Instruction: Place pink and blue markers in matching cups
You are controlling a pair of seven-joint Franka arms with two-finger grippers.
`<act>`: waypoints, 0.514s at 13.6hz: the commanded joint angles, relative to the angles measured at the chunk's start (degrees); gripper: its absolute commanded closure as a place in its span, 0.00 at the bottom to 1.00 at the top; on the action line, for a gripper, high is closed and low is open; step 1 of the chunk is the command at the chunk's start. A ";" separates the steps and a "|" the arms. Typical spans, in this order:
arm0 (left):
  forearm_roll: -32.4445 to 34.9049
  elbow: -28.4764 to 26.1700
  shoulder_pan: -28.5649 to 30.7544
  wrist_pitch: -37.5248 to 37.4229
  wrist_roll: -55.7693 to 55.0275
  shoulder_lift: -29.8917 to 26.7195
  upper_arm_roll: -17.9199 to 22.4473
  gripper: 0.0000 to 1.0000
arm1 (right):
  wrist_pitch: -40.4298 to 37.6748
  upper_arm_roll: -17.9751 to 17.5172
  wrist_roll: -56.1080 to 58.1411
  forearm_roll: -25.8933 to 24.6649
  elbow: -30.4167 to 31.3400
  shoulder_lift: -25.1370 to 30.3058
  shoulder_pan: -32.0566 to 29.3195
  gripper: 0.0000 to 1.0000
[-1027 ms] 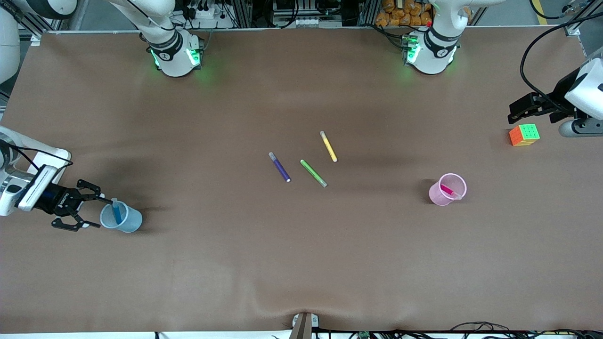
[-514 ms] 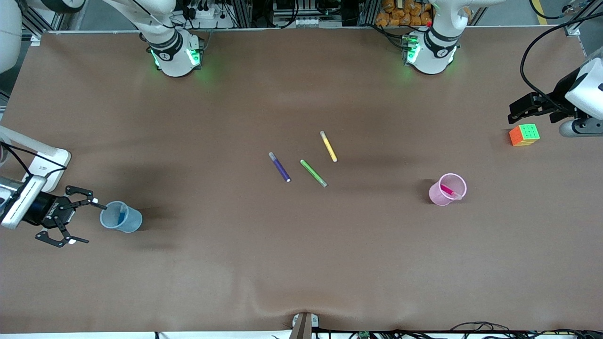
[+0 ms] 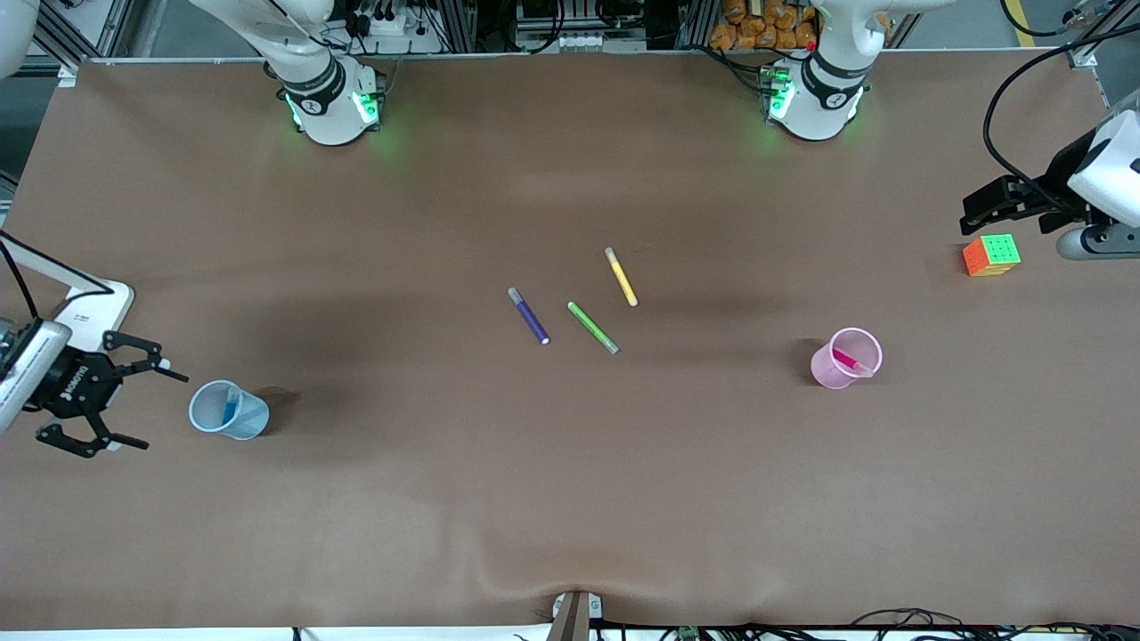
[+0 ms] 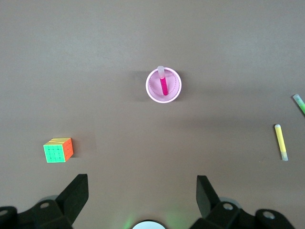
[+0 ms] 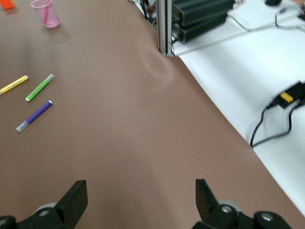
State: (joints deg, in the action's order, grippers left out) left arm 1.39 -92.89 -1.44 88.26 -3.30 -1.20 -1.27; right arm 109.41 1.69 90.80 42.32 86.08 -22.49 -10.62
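The blue marker (image 3: 231,408) lies inside the light blue cup (image 3: 228,410) near the right arm's end of the table. My right gripper (image 3: 160,410) is open and empty, up in the air beside that cup and apart from it; its wrist view (image 5: 141,198) shows bare table just below the fingers. The pink marker (image 3: 849,361) leans inside the pale pink cup (image 3: 845,359), also seen from above in the left wrist view (image 4: 163,85). My left gripper (image 3: 971,216) is open and empty, held high over the rubik's cube (image 3: 991,255), and waits (image 4: 142,191).
A purple marker (image 3: 529,316), a green marker (image 3: 592,327) and a yellow marker (image 3: 621,277) lie mid-table. The rubik's cube (image 4: 58,150) sits at the left arm's end. The table edge and a metal post (image 5: 165,28) show in the right wrist view.
My right gripper has drawn back from the blue cup toward the right arm's end of the table. The blue marker has dropped lower into the cup. The left arm has not moved.
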 commanded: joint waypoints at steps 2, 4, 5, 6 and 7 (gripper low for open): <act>-1.13 0.43 0.39 0.07 1.10 -0.29 0.22 0.00 | -0.25 8.64 -12.46 -6.89 1.81 6.04 9.69 0.00; -1.13 0.52 1.35 0.07 1.19 -0.38 0.13 0.00 | -0.34 16.56 -15.99 -7.08 3.65 7.89 16.83 0.00; -1.13 0.52 1.44 -0.02 1.45 -0.47 0.13 0.00 | -0.25 17.29 -17.83 -7.69 4.36 8.60 17.55 0.00; -1.13 0.43 1.44 -0.19 1.45 -0.55 0.13 0.00 | -0.34 17.21 -20.54 -10.04 4.45 9.21 17.47 0.00; -1.13 0.25 1.44 -0.20 1.54 -0.47 0.13 0.00 | -1.03 17.03 -24.40 -12.42 4.45 10.26 17.30 0.00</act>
State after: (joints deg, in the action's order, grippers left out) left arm 1.39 -92.84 -0.42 88.31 -3.30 -1.23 -1.14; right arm 108.78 17.80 71.83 33.72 87.96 -15.44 5.80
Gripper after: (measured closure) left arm 0.000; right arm 0.000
